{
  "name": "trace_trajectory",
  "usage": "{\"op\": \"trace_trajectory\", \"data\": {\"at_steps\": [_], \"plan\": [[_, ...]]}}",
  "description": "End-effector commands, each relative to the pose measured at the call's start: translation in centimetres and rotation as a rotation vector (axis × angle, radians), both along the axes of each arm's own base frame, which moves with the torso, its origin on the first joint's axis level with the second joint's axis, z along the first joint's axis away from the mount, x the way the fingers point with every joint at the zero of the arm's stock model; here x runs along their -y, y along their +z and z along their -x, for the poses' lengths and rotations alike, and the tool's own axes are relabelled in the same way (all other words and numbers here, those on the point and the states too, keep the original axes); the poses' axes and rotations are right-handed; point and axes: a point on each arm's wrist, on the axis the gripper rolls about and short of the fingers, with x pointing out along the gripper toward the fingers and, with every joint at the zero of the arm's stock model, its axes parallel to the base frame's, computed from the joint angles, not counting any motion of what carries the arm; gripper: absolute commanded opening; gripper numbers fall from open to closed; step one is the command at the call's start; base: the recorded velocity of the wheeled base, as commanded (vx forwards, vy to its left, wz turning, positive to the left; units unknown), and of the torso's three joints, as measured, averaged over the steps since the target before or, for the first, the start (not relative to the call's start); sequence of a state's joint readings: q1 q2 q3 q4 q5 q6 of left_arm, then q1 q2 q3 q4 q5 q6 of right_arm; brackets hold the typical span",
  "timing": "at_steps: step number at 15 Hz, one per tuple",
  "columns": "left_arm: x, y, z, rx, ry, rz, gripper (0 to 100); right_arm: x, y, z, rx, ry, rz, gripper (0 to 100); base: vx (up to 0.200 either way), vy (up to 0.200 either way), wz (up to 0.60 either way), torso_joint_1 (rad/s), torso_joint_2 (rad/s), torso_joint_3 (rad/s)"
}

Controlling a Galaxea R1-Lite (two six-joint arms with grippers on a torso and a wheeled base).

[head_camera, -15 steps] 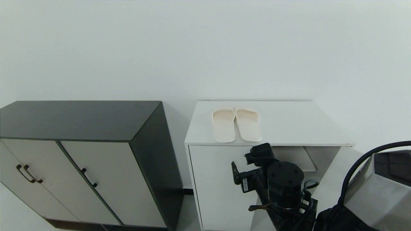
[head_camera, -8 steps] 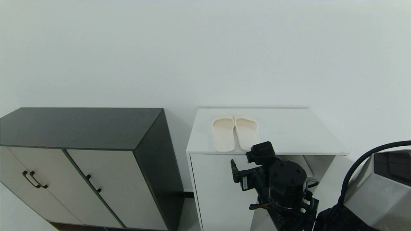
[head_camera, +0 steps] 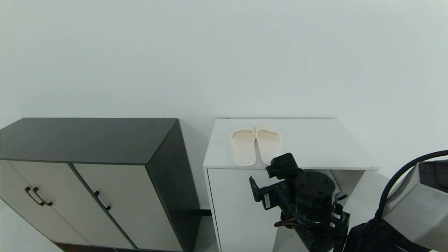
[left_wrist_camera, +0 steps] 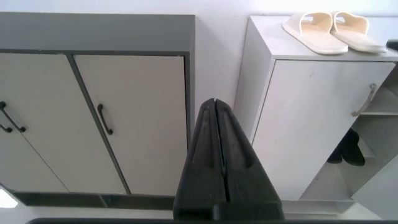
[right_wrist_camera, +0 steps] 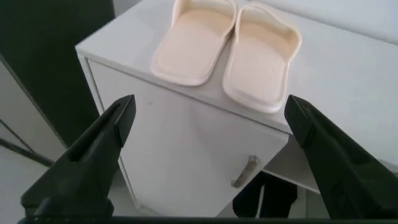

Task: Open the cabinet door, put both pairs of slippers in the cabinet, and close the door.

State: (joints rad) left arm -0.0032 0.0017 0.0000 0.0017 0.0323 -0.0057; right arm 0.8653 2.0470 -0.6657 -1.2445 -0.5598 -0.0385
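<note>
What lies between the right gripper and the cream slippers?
Only the bare front edge of the white cabinet, in the right wrist view; the right gripper, jaws open, faces the cream slippers.

We note cream slippers [right_wrist_camera: 258, 59] matt, rubbery, ribbed footbeds; white cabinet [right_wrist_camera: 180, 149] smooth matt; door handle [right_wrist_camera: 244, 172] brushed metal; dark cabinet top [head_camera: 80, 136] smooth, faint sheen

My head camera tilted, so the whole scene sits lower in view. My right pincer [right_wrist_camera: 209, 106] has barely moved, still just short of the heels of the cream slippers [head_camera: 256, 145].
</note>
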Motion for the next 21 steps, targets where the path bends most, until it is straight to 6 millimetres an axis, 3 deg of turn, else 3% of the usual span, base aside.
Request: {"op": "trace_trajectory", "data": {"at_steps": [1,3,7,14,17,21], "plan": [[0.0,0.0,0.0,0.0,0.002,0.0,0,-0.3,3.0,0.0,-0.015,0.0,-0.085,100,0.0,0.0,0.0,0.0,0.0,0.0],[0.0,0.0,0.0,0.0,0.0,0.0,0,-1.0,4.3,-0.3,-0.077,-0.006,-0.106,100,0.0,0.0,0.0,0.0,0.0,0.0],[0.0,0.0,0.0,0.0,-0.002,0.002,0,-1.3,4.0,-0.6,-0.131,-0.024,-0.123,100,0.15,0.0,0.0,-0.003,-0.01,0.002],[0.0,0.0,0.0,0.0,-0.002,0.003,0,-1.9,1.2,-1.7,-0.167,-0.043,-0.082,100,0.2,0.0,0.0,0.007,0.0,0.001],[0.0,0.0,0.0,0.0,0.0,0.003,0,-2.7,-0.4,-2.5,-0.143,-0.076,-0.079,100,0.0,0.0,0.0,0.0,0.0,0.0],[0.0,0.0,0.0,0.0,0.0,0.003,0,-3.8,-0.6,-4.4,-0.122,-0.097,-0.103,100,0.0,0.0,0.0,0.0,0.0,0.0]]}}
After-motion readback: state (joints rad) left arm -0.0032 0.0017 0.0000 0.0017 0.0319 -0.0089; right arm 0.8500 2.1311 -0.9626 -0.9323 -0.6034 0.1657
